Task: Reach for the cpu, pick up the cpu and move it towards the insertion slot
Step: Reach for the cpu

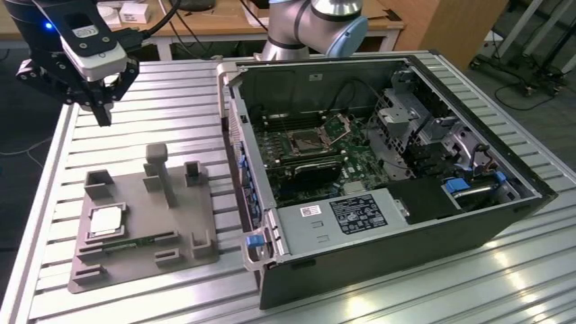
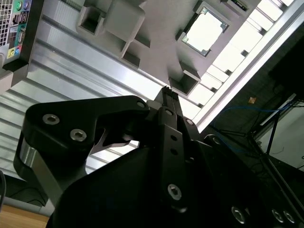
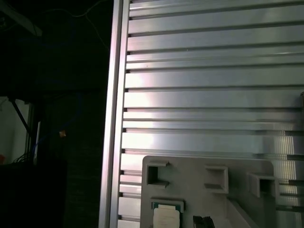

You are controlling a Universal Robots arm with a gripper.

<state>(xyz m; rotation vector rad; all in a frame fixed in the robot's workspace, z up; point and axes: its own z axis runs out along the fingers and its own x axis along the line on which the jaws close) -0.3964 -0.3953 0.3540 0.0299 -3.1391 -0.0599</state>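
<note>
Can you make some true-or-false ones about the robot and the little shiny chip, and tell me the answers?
1. The cpu lies in a square recess of the grey tray. True.
2. The gripper is holding the cpu. False: it hovers above the slatted table, apart from the tray, with nothing in it.
3. The computer case lies open, so the insertion slot can be seen. True.
4. The grey tray sits inside the computer case. False: it rests on the table, to the exterior view's left of the case.
5. The cpu is in the insertion slot. False: it is in the tray.
</note>
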